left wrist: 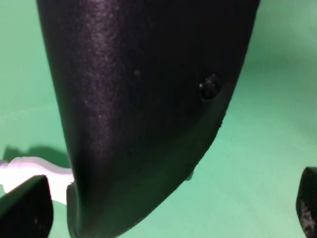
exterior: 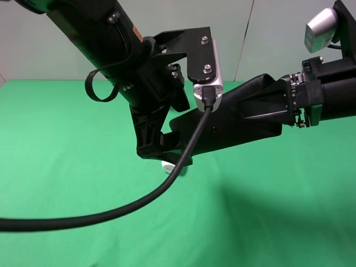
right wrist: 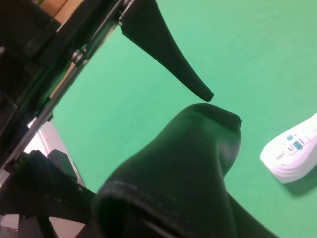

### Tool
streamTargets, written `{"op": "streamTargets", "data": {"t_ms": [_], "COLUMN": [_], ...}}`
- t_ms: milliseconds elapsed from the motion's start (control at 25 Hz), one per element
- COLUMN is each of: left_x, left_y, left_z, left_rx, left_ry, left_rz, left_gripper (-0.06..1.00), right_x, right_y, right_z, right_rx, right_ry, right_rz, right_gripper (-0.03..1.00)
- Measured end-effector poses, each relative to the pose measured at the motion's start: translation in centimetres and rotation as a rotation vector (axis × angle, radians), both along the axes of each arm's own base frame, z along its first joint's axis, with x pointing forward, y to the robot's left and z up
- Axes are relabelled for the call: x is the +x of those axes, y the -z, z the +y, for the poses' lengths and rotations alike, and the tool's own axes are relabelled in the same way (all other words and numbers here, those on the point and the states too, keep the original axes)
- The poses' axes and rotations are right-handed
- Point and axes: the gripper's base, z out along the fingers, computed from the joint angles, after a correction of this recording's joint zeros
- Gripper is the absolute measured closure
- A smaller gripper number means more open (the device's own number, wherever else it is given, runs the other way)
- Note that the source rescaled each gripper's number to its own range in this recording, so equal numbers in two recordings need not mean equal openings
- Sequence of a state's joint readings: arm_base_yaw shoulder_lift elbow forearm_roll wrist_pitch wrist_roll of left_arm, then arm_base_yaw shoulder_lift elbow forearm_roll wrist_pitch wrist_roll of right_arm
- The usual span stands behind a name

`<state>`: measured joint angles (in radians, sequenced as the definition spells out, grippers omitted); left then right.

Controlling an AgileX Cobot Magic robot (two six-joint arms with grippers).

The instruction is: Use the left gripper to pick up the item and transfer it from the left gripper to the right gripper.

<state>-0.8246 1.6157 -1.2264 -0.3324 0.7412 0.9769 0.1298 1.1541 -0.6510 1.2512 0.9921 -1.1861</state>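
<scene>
- From the high camera we see the item [exterior: 233, 125] held in the air above the green table [exterior: 67, 183]. The right gripper [exterior: 253, 105] is clamped on its right end, and the left gripper [exterior: 164, 147] stands around its left end.
- In the left wrist view we find the item [left wrist: 138, 99] between two wide-apart fingers [left wrist: 27, 210], with the far one clear of it. A white bottle [left wrist: 29, 171] lies below.
- In the right wrist view we see the item [right wrist: 183, 168] reaching out beside one finger [right wrist: 168, 49].
</scene>
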Motion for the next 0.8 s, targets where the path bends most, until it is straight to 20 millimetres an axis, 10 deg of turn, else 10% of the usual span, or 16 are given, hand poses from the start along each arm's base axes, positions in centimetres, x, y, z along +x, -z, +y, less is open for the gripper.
{"op": "streamTargets", "data": {"t_ms": [800], "left_x": [-0.7], "left_y": [-1.3], "left_z": [1.1], "left_rx": [0.032], "left_ry": [-0.024], "left_rz": [-0.004], "left_gripper": [-0.06], "right_x": [0.3], "right_y": [0.4], "right_z": [-0.3], "right_rx": [-0.052], "right_ry": [0.033], "right_rz": [-0.004], "right_gripper": [0.95]}}
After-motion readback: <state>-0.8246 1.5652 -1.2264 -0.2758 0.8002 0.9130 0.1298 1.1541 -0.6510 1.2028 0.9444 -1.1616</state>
